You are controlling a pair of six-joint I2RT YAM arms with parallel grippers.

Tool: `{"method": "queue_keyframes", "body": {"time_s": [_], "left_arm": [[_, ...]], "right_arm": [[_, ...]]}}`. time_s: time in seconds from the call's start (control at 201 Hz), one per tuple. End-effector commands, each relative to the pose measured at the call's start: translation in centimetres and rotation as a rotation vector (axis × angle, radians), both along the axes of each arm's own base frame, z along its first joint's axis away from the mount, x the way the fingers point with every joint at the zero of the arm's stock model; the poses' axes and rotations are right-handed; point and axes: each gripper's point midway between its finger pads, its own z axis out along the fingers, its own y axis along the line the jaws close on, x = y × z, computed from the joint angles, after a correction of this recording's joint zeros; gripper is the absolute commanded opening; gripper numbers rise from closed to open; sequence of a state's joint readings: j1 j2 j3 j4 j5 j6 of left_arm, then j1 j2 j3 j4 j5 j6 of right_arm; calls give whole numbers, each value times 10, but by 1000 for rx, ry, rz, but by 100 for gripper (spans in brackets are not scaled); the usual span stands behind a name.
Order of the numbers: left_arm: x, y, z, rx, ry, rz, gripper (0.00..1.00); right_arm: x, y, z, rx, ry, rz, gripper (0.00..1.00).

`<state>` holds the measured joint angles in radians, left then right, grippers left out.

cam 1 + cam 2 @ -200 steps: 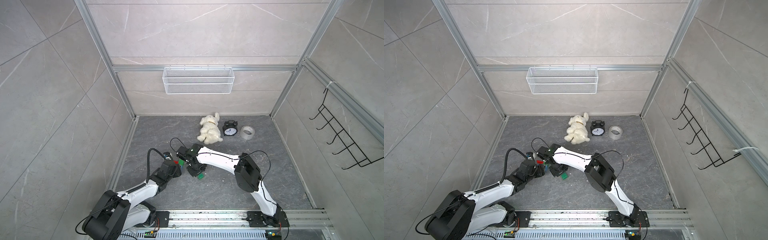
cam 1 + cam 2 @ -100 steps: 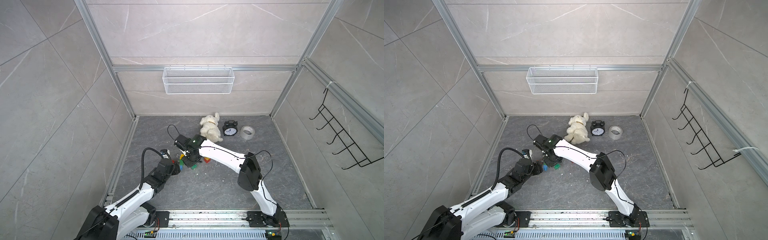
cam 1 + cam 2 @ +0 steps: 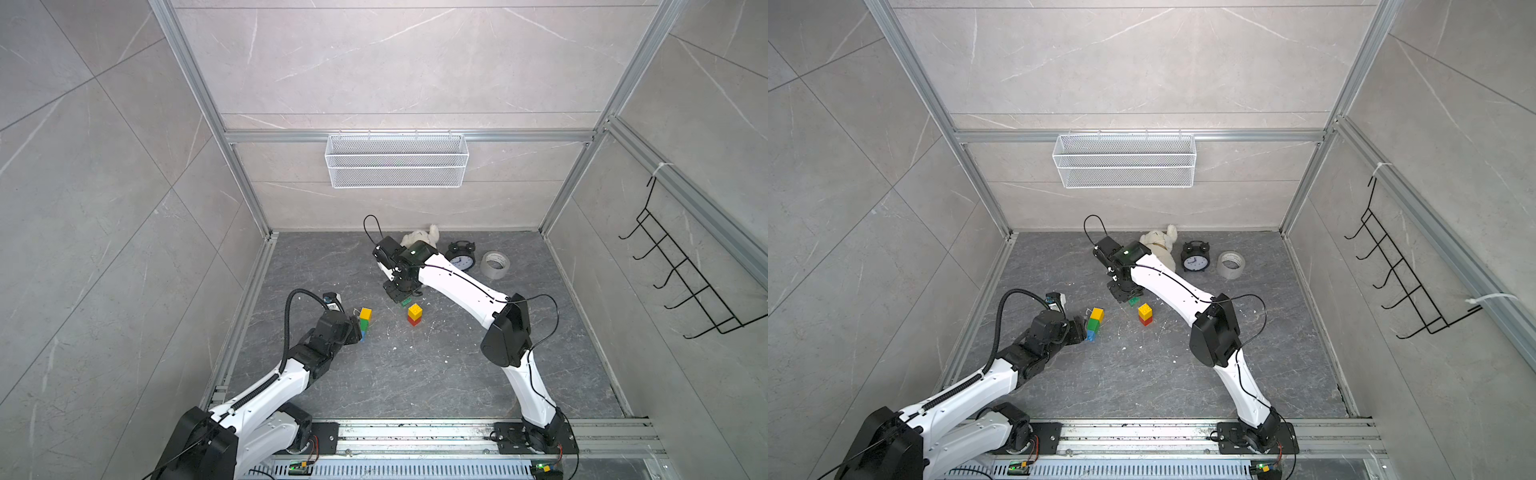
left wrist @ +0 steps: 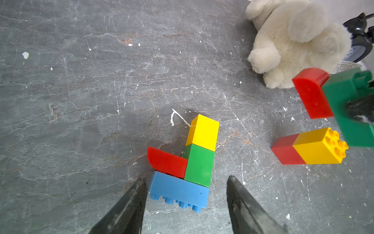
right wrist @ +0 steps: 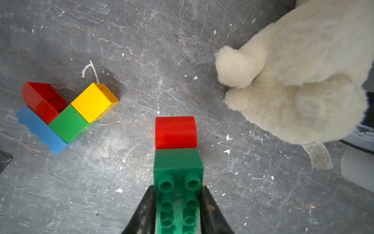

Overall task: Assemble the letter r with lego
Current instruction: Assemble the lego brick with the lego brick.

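**Lego**, three lots, mid-frame in both top views.

1. Cluster (image 4: 188, 162): four bricks joined and lying on the floor (image 3: 415, 374), just left of frame centre. A long blue brick (image 4: 179, 189) forms one end. A green cube (image 4: 199, 165) and a red curve (image 4: 167, 162) sit side by side against it, and a yellow brick (image 4: 203, 129) sits on the cube.
2. Pair (image 3: 414, 314): yellow on red, upright with studs up, just right of centre and apart from the cluster.
3. Green brick (image 5: 178, 162): long, with a curved red cap (image 5: 175, 132) joined to its far end. It is held at frame centre, just above the pair.

**Left claw** (image 4: 186, 178): jaws apart and holding nothing. The fingers straddle the blue brick, one just beside it and the other clear of it.

**Right claw** (image 5: 178, 190): clamped on the sides of the green brick.

**Other items**
- Plush (image 3: 419, 237): white, upper centre of the floor, partly behind the right arm.
- Clock (image 3: 461, 259): black, just right of the plush.
- Tape (image 3: 495, 264): a roll, right of the clock.
- Basket (image 3: 397, 160): white wire, on the back wall.
- Rack (image 3: 681, 286): black hooks, on the right wall.
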<state>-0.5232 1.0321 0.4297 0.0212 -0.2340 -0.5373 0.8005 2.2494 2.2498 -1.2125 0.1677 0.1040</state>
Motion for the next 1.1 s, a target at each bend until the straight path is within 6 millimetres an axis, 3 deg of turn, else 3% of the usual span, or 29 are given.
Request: {"method": "queue_keyframes", "body": {"time_s": [0.0, 0.592, 1.09], "left_arm": [[7, -4, 13, 8, -20, -9, 66], [6, -5, 0, 9, 15, -8, 66], [6, -8, -2, 2, 28, -11, 65]], "right_arm": [[7, -5, 23, 39, -32, 5, 22], [-13, -26, 5, 13, 55, -18, 23], [-17, -28, -5, 38, 51, -20, 23]]}}
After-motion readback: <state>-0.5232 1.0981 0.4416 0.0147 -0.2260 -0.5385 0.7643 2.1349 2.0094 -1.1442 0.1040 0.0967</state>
